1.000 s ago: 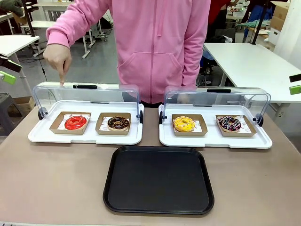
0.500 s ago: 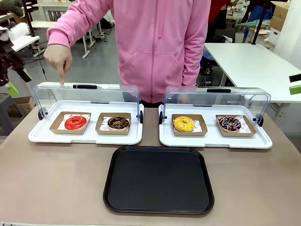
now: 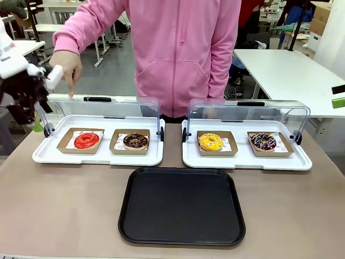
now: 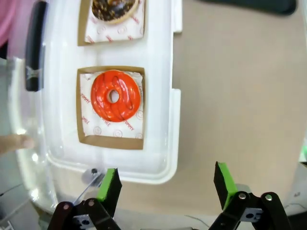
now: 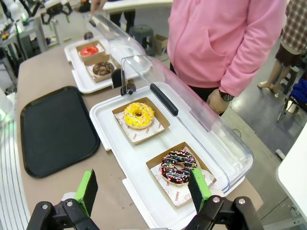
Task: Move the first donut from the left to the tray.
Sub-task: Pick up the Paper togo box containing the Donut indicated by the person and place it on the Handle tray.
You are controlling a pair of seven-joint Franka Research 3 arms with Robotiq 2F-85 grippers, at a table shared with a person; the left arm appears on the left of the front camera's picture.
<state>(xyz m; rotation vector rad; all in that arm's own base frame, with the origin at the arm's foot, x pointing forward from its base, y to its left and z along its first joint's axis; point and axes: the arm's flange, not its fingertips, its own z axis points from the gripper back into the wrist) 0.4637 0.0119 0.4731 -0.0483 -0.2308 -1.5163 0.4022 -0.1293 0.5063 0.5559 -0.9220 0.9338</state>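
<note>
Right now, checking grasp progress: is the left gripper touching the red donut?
Apart. Left wrist view: white tray floor separates the left gripper from the red donut.

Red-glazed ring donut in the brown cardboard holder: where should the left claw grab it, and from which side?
Probably the shallow brown cardboard holder, not the glossy red donut: pinch two opposite walls. Come straight down from above; the raised clear lid blocks the far side and the chocolate-glazed donut sits beside it. The left claw is open.
</note>
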